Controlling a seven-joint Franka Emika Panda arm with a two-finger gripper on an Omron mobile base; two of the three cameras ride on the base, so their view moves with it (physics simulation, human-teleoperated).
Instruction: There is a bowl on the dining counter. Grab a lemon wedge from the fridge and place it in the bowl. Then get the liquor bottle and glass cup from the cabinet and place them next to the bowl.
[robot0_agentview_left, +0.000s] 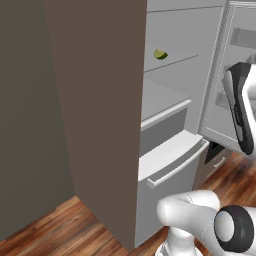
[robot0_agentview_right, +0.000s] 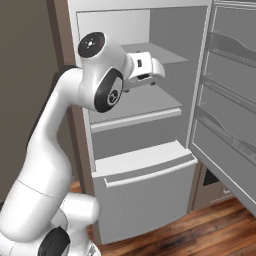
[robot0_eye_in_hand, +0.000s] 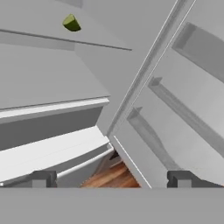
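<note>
Wood plank floor (robot0_agentview_left: 60, 225) down low, a plain grey-brown wall off to the side, and the fridge (robot0_agentview_right: 145, 185) standing with its door (robot0_agentview_right: 230, 115) swung wide so you can see the pale shelves and the door racks. Lower drawer (robot0_agentview_left: 170, 160) with its bar handle is closed. The tool (robot0_eye_in_hand: 111, 178) is up at shelf height in front of the open compartment, fingers (robot0_eye_in_hand: 43, 178) spread wide apart with nothing between them, so it's released and not carrying anything. The lemon wedge (robot0_eye_in_hand: 71, 23) sits on an upper shelf (robot0_agentview_left: 172, 60) toward the back of the fridge, ahead of the tool, above it and off to its left in the hand view, well apart from the fingertips. From the left base view the wedge (robot0_agentview_left: 160, 54) is a little yellow-green bit alone on that shelf.
</note>
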